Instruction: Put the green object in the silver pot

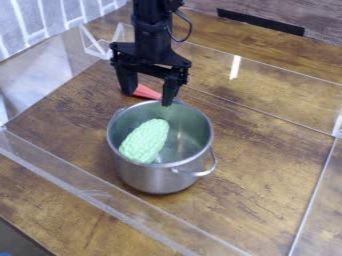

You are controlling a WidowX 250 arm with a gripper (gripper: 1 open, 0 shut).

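The green object (144, 141), a light green bumpy oval toy vegetable, lies inside the silver pot (187, 170), leaning against its left wall. The pot stands on the wooden table, with one loop handle showing at its front right. My black gripper (144, 90) points straight down just behind the pot's far rim, open, with nothing between its fingers. It hangs over a small red flat object (146, 92), which it partly hides.
Clear acrylic walls (67, 170) ring the wooden table (267, 130) at the left, front and right. A dark strip (261, 20) lies at the back right.
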